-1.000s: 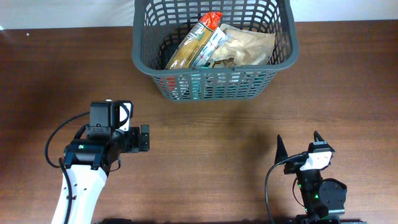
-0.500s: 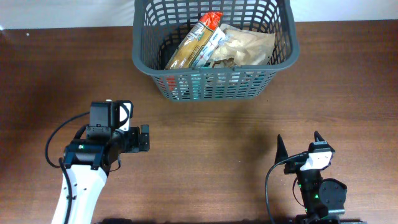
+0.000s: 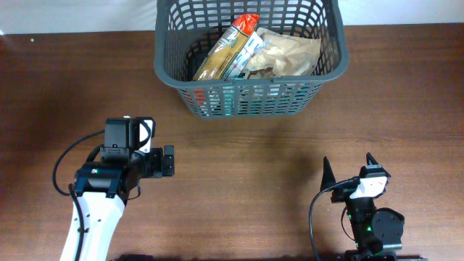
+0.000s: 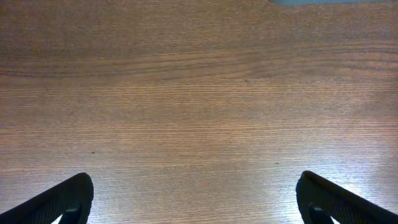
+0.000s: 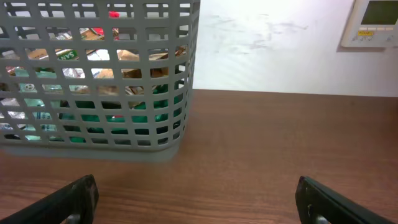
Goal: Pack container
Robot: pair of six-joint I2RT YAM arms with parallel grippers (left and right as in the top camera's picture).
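Note:
The dark grey lattice container (image 3: 333,69) stands at the back middle of the table, holding several snack packets, among them a yellow-and-red packet (image 3: 226,45) and a brown bag (image 3: 290,52). It also shows in the right wrist view (image 5: 180,74), left of centre and some way ahead of the fingers. My left gripper (image 3: 168,161) is open and empty at the front left, over bare wood (image 4: 196,193). My right gripper (image 3: 348,165) is open and empty at the front right (image 5: 196,199), pointing toward the container.
The brown wooden table (image 3: 246,159) stretches between the two arms and the container. A white wall with a wall-mounted panel (image 5: 373,22) lies beyond the table's back edge.

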